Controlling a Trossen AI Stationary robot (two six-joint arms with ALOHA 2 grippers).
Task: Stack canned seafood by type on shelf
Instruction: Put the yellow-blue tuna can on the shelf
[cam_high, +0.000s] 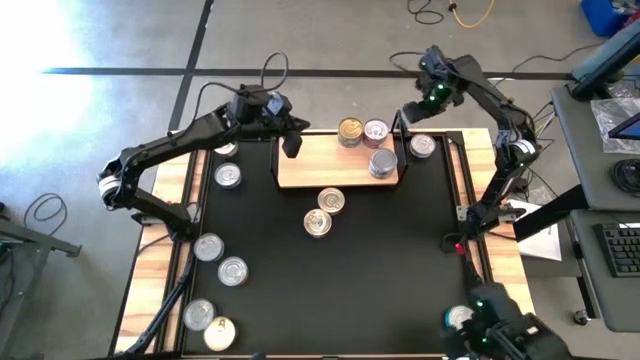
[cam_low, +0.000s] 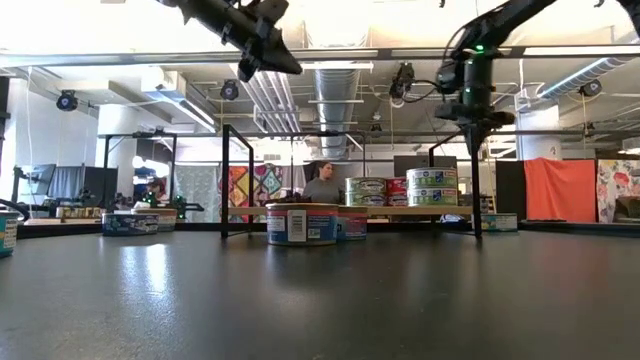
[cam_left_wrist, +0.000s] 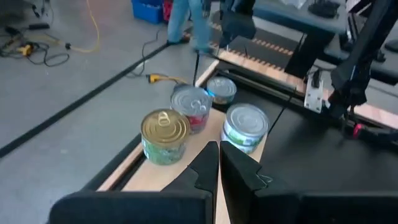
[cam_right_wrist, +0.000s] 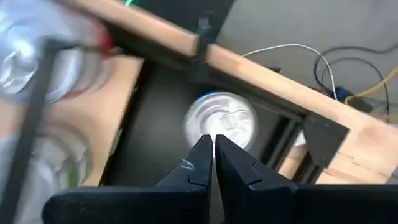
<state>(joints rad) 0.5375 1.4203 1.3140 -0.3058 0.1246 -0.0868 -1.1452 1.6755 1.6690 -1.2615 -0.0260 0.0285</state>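
Left pincer (cam_high: 291, 146) (pressed together, empty) hovers over the shelf's (cam_high: 300, 170) left end; right pincer (cam_high: 411, 117), also pressed together, hangs above a silver-lidded tin (cam_high: 423, 146) at the desk's (cam_high: 380, 270) far right corner.

thirteen tins (cam_high: 229, 176) show from above, three of them on one shelf (cam_high: 300, 168), and two arms.

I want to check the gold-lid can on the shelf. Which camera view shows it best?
The left wrist view: the gold-lid can shows close up, lid, pull tab and green label plain. The high view shows only its lid on the shelf. In the low view I cannot tell it from the other cans. The right wrist view does not show it.
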